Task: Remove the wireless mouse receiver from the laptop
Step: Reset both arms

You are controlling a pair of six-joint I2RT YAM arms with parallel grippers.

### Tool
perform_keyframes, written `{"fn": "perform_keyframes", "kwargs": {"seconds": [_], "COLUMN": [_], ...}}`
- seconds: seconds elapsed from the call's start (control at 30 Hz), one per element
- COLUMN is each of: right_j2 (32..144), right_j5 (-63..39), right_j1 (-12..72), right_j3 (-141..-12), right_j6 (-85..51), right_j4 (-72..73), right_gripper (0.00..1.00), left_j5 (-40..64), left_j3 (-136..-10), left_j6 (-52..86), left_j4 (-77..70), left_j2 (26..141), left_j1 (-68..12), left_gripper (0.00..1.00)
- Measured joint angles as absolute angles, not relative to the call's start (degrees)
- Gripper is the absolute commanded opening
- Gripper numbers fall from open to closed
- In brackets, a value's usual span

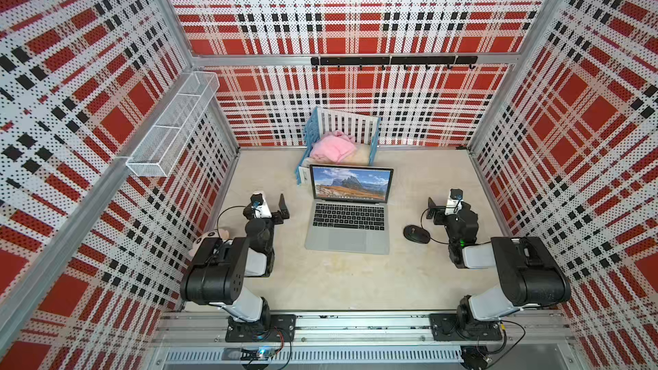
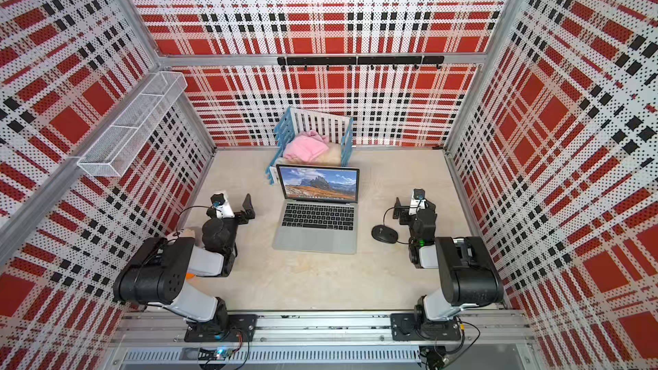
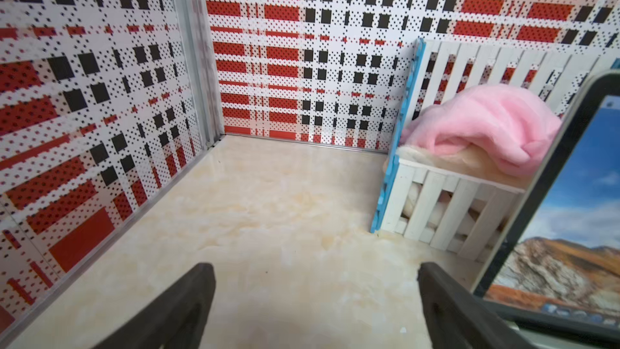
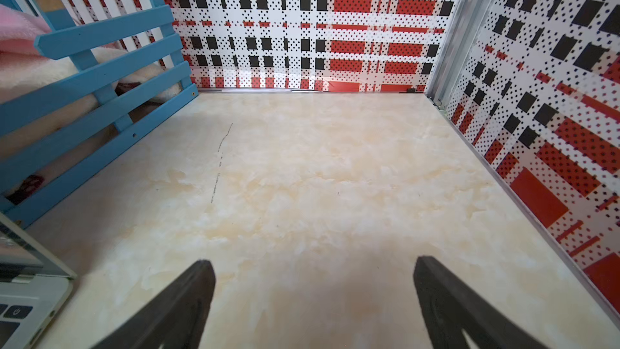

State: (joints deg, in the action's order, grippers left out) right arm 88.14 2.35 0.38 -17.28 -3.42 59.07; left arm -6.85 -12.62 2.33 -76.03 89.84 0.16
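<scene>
Sitting nearest the camera in both top views, the aluminium rail w/ two black arm bases; the left gripper is spread wide w/ nothing between its black fingers, hovering over bare beige marbled tabletop just left of the slim silver-grey laptop w/ black keys; the right gripper is likewise spread wide & holds nothing, over bare tabletop to the right of the laptop, whose corner shows at the edge of the right wrist view; both grippers are apart from the laptop.

Approx. centre of the table: laptop open, screen upright w/ mountain landscape, trackpad toward the rail; a black oval computer mouse lies just right of it, near the right arm, not touching the laptop; on top of the mouse a tiny dark stub-like mark shows, too small to say whether it is the wireless mouse receiver; no receiver can be made out on the laptop's visible edges, so its place cannot be told.

Behind the laptop, against the back wall: a small blue-and-white slatted wooden crib w/ a pink fluffy blanket over cream fur; further up, a black hook rail on the red-black-white plaid pegboard wall; a white wire-mesh shelf on the left wall.
</scene>
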Motion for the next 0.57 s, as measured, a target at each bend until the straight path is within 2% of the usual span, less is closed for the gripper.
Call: {"fn": "perform_keyframes", "kwargs": {"seconds": [0.57], "right_j2": [88.1], "right_j5": [2.6], "right_j1": [0.4], "right_j3": [-17.3], "right_j6": [-3.4], "right_j4": [59.1], "right_gripper": [1.00], "left_j5": [-9.9], "left_j3": [-12.9], "left_j6": [2.3], "left_j4": [-75.9], "left_j2": [89.9], "left_j1": [-0.7], "left_gripper": [0.99]}}
